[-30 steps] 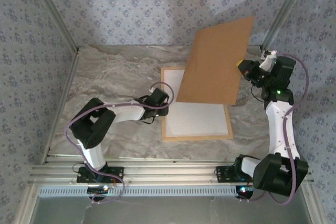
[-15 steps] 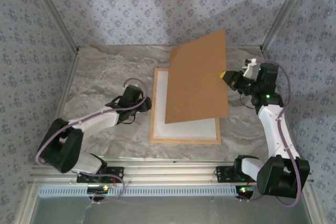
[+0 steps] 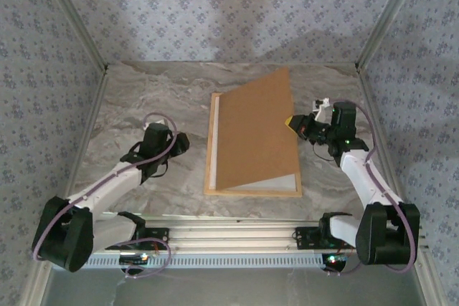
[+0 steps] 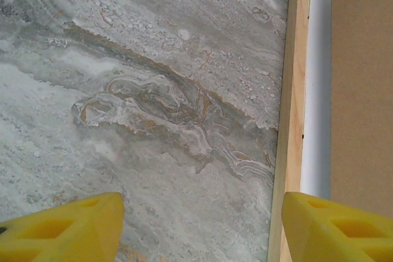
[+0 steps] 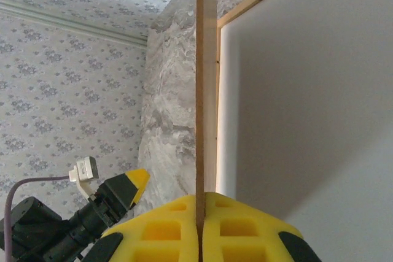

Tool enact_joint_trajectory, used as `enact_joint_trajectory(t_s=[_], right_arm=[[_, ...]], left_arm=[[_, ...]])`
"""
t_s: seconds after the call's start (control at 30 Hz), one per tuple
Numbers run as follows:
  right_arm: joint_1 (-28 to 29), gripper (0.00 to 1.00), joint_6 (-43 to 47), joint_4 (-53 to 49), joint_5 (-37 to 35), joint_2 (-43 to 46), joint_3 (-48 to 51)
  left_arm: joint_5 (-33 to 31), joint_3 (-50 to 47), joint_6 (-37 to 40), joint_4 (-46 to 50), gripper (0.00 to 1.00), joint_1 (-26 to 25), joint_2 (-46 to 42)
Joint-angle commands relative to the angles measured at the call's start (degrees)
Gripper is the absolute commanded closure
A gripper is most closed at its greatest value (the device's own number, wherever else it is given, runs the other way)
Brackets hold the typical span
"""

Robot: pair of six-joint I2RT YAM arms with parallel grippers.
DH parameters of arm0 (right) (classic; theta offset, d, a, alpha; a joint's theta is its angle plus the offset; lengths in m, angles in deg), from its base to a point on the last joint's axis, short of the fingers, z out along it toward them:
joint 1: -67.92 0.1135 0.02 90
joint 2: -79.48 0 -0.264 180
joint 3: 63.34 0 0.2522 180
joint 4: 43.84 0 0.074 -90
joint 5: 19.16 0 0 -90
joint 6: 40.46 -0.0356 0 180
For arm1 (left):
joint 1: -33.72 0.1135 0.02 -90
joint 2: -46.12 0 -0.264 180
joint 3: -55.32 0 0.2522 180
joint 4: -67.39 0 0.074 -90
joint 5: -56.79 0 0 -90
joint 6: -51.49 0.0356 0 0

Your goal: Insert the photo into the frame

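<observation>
Backing board (image 3: 254, 130), plain brown, leans over the frame (image 3: 251, 192). Its left long edge is down along the inside of the frame's left rail, and its right long edge is raised and pinched between the pressed-together yellow fingers of the right gripper (image 3: 295, 122). The coming move looks like a lowering of that raised edge toward the frame's right rail, so the open wedge under the board on the right side is what matters. The frame lies flat in the middle of the tabletop (image 3: 143, 98), its long axis running from the near edge to the far edge, and the board's long axis runs the same way. The right arm already has the board. The left gripper (image 4: 202, 225) hangs over bare marble just left of the frame's left rail, touching nothing, its fingers spread wide. A white sheet (image 4: 316, 90) lies inside the frame, showing as a strip along the left rail and a sliver at the near right corner. Whether it is the photo lying face down cannot be told, since no printed picture shows. Counted: one frame, one backing board, one white sheet, two grippers.
</observation>
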Motion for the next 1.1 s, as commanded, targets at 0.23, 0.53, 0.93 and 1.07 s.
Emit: enact_joint_trajectory(t_s=[0.23,0.53,0.93,1.07], right_arm=[[0.34,1.0,-1.57,9.0,2.05,-4.04,1.28],[0.51,1.0,-1.01,11.75,1.53,-6.37,3.24],[0.52,0.89,0.53,14.62,0.57,-8.09,7.27],[0.52,0.8,2.8,13.53,-0.56,-9.27,7.61]], left_arm=[[1.57,-1.55,-1.21,-0.87,0.3,0.32,-0.84],[2.2,-2.26,-2.05,-1.65,0.3,0.32,-0.68],[3.74,-2.46,-2.77,-2.8,0.26,0.32,0.15],[5.1,-1.76,-3.12,-3.22,0.25,-0.02,1.23]])
